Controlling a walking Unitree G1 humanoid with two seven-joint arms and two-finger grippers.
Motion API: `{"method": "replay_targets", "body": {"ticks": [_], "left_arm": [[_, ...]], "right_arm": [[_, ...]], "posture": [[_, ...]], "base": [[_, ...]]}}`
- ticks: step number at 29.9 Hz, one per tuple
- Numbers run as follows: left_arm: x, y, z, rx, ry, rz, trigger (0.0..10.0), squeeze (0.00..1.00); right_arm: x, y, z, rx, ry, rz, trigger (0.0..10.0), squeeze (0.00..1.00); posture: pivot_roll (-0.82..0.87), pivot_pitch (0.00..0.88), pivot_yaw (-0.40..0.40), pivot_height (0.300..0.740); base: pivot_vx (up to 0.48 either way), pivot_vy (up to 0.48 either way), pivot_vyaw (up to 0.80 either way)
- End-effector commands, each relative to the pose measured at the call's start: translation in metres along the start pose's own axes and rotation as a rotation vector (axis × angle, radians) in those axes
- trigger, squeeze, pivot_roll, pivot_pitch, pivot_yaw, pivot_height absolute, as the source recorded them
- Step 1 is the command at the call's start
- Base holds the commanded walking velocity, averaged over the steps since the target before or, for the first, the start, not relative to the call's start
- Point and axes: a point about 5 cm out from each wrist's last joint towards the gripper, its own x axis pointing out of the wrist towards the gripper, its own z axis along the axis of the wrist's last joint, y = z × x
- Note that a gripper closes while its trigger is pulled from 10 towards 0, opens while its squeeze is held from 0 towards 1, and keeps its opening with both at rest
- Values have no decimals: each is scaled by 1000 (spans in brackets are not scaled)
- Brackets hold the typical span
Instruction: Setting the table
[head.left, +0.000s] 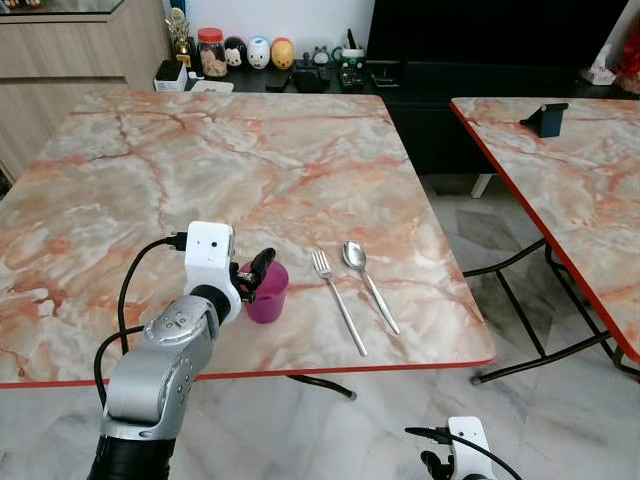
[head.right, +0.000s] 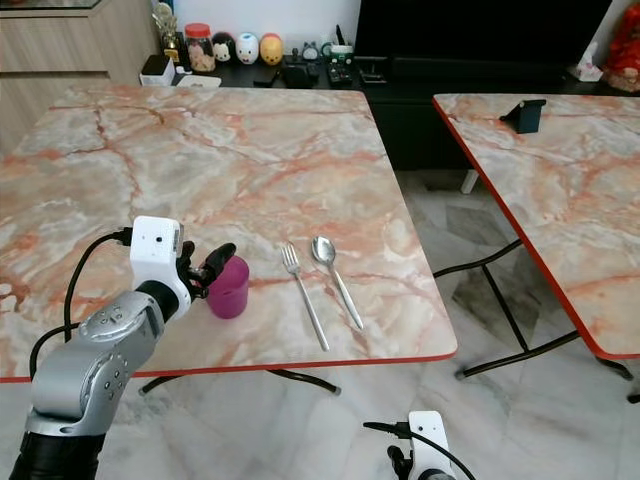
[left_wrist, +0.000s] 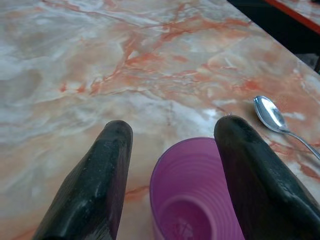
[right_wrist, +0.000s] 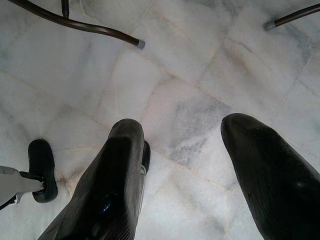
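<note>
The left pincer stands open around the purple cup, not gripping it; beside the fork, a careless withdrawal could tip it over.

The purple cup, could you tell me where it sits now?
The purple cup stands near the table's front edge, between the left gripper's open fingers, left of the fork.

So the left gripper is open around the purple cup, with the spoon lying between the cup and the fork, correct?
Not quite: the fork lies between the purple cup and the spoon, as the left eye view shows. The rest holds: the left gripper is open around the cup.
</note>
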Motion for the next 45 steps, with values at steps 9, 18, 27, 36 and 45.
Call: {"method": "replay_targets", "body": {"ticks": [9, 18, 27, 36, 45], "left_arm": [[-11, 10, 0, 48, 8, 16, 10000, 0], [-9, 9, -7, 71, 41, 35, 10000, 0], [-8, 6, -6, 78, 49, 7, 10000, 0], [-6, 1, -4, 104, 60, -27, 10000, 0], [-5, -7, -6, 150, 93, -83, 10000, 0]], "right_arm": [[0, -2, -1, 0, 4, -8, 10000, 0], [0, -2, 0, -2, 4, -8, 10000, 0], [0, -2, -1, -2, 6, -7, 10000, 0], [0, -1, -2, -1, 8, -4, 10000, 0], [0, -1, -2, 3, 10, -3, 10000, 0]], "posture": [[105, 0, -77, 740], [103, 0, -77, 740], [106, 0, -75, 740], [103, 0, -72, 740], [104, 0, -70, 740]], "base": [[0, 0, 0], [0, 0, 0], [0, 0, 0], [0, 0, 0], [0, 0, 0]]}}
